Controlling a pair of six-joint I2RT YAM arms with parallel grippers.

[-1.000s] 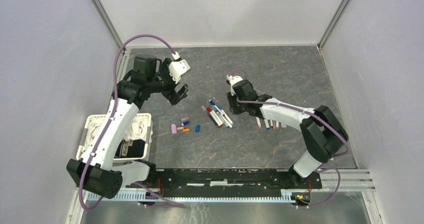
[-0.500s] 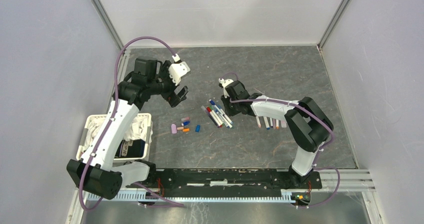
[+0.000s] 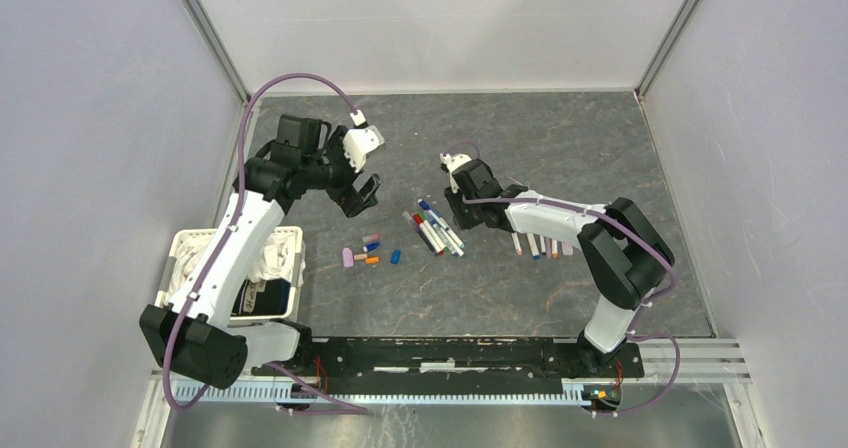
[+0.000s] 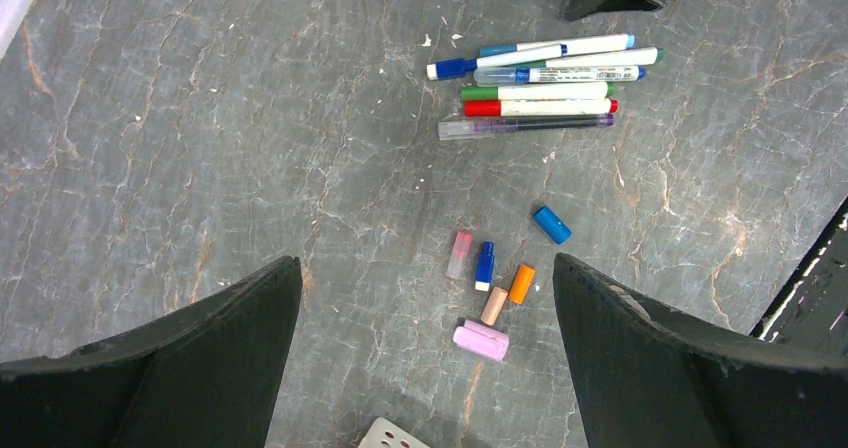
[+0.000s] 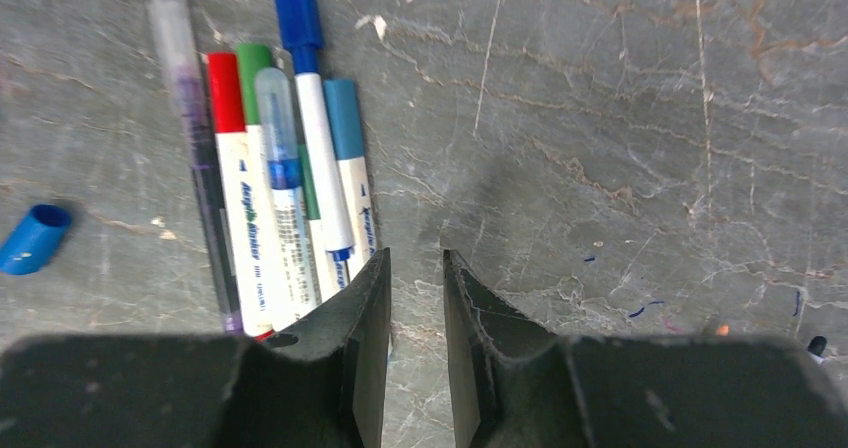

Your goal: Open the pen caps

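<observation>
pen bundle (image 3: 433, 230): about 6 pens, capped, side by side on table (image 3: 600, 148). pen caps (image 4: 490, 288): 6 loose, just left of bundle, 1 blue cap (image 4: 551, 225) nearest it. pen row (image 3: 540, 246): right of bundle. left gripper (image 4: 425, 263): jaws wide, empty, up left of bundle. right gripper (image 5: 415, 258): narrow gap, holding nothing, just right of bundle; contact unclear.

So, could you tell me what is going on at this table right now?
Two robot arms are working on pulling the caps off marker pens. The right gripper sits low beside a bundle of capped pens, its fingers narrowly apart with nothing between them. The left gripper hovers wide open and empty above a handful of loose caps lying on the table.
</observation>
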